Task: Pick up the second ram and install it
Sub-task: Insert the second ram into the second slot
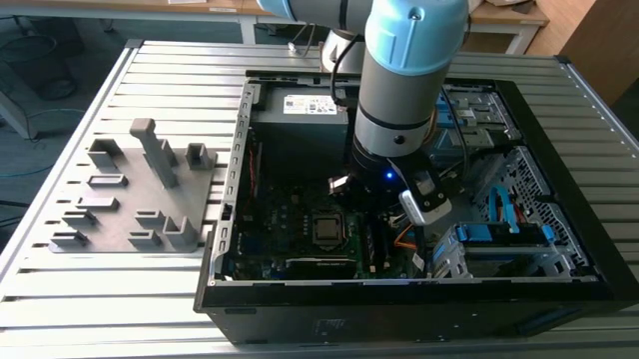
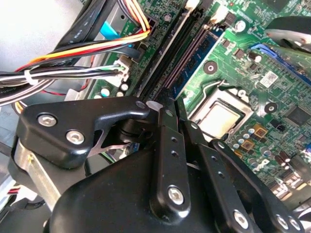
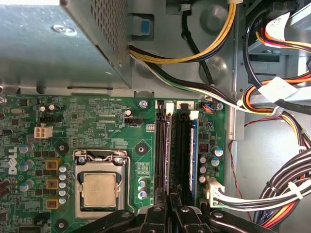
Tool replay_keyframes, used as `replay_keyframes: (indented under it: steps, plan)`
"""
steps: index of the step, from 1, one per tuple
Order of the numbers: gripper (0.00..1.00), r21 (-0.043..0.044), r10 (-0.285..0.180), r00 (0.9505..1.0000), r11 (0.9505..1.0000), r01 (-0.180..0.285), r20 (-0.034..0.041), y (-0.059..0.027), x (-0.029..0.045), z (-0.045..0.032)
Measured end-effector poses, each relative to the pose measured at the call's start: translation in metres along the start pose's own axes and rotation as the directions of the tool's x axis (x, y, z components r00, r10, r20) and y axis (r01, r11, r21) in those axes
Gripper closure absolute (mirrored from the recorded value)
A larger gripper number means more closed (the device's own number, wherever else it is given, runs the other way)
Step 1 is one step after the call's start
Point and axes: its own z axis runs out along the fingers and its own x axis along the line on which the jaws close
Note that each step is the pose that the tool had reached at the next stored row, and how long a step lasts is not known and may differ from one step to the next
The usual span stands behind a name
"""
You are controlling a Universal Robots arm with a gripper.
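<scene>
A: Whereabouts of the second ram?

B: Standing on edge in the row of slots, to the exterior view's right of the processor. All inside the open computer case on the tabletop. Inner slot pair, by the look of it, the one nearer the processor. Seen edge-on, so hard to judge how deep it sits.

A: And the gripper?

B: Down over the far end of that row, with the fingers drawn to a thin gap. Closed, by the look — but whether pinching the stick or only lined up with a neighbouring slot, cannot tell.

A: Handling?

B: Probably light, stiff and thin — and fragile. Best held by the two flat faces, close to the top edge and near the middle. Likely to need straight, even pressure going down. Liable to jam or crack if tilted.
</scene>
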Motion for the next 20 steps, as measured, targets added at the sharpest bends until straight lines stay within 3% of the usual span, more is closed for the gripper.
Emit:
replay_keyframes:
  steps: [20]
  plan:
    - [0.86, 0.0001, -0.002, 1.0000, 1.0000, 0.002, 0.0000, 0.0001, -0.0002, 0.0066]
